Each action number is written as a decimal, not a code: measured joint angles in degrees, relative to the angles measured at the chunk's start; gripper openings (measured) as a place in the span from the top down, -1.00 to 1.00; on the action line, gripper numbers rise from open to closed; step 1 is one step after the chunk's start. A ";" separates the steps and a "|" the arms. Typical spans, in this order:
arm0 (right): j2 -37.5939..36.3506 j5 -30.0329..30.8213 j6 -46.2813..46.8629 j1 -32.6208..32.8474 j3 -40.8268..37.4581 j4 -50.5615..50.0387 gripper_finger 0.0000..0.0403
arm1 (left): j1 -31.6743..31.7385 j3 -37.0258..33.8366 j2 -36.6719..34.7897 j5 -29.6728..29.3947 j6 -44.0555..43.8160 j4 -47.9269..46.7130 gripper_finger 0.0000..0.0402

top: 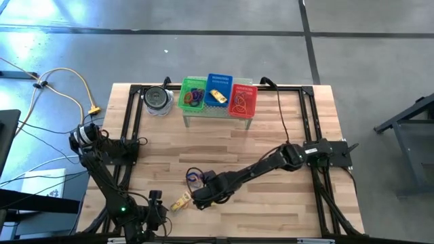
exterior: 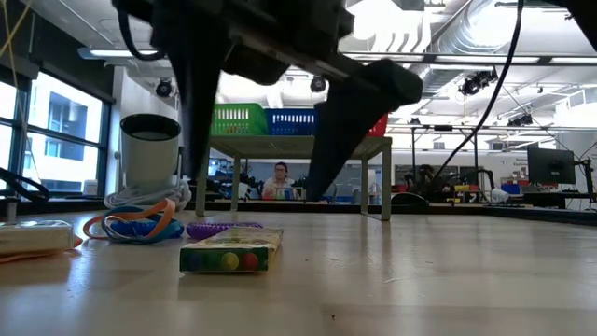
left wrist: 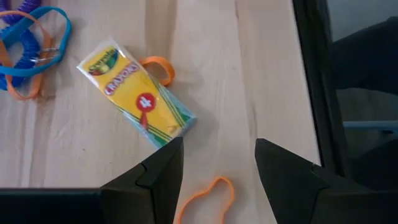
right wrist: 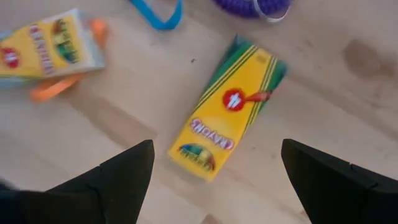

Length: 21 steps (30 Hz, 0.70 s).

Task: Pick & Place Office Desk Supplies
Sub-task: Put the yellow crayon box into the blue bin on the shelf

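Two yellow crayon boxes lie flat near the table's near edge. One [right wrist: 227, 115] lies below and between the open fingers of my right gripper [right wrist: 217, 144], which points down over it [exterior: 231, 252] without touching. The other [left wrist: 137, 93] lies on an orange band [left wrist: 158, 65], ahead of my half-open left gripper [left wrist: 219, 143], which hovers at the near left [top: 156, 200]. Another orange band [left wrist: 208, 196] lies under that gripper. Blue and orange loops [exterior: 140, 224] and a purple coil [exterior: 224, 227] rest on the wood just beyond the boxes.
Green [top: 192, 95], blue [top: 218, 88] and red [top: 243, 99] baskets stand on a small stand at the far edge, with a round grey tin [top: 157, 99] to their left. Black frame rails [top: 132, 129] run along the table's sides. Bare wood lies in the middle.
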 joint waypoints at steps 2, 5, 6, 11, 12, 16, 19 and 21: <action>0.70 0.01 0.04 -0.32 -0.01 0.42 -0.70 | -0.09 0.00 0.00 -0.01 -0.01 -0.18 0.04; 1.42 -0.44 0.26 -0.75 0.02 0.67 -0.70 | -0.09 0.00 0.00 -0.04 0.48 -0.27 0.04; 1.98 -0.67 0.71 -0.93 0.08 0.99 -0.70 | -0.09 0.00 0.00 -0.10 0.64 -0.27 0.04; 3.55 -3.66 1.57 -1.99 -0.01 0.06 -0.70 | -0.07 0.00 0.00 -0.52 1.17 -0.50 0.04; 3.66 -4.10 1.57 -2.19 -0.01 -0.36 -0.70 | -0.07 0.00 0.00 -0.57 1.35 -0.50 0.04; 4.49 -4.82 2.01 -3.00 0.12 -0.37 -0.70 | -0.07 0.00 -0.01 -0.60 1.34 -0.74 0.04; 4.65 -5.97 2.05 -3.48 0.14 -0.32 -0.70 | -0.05 0.00 -0.02 -0.60 1.31 -0.73 0.04; 4.66 -5.90 2.05 -3.45 0.14 -0.70 -0.70 | -0.07 0.00 -0.02 -0.60 1.30 -0.71 0.04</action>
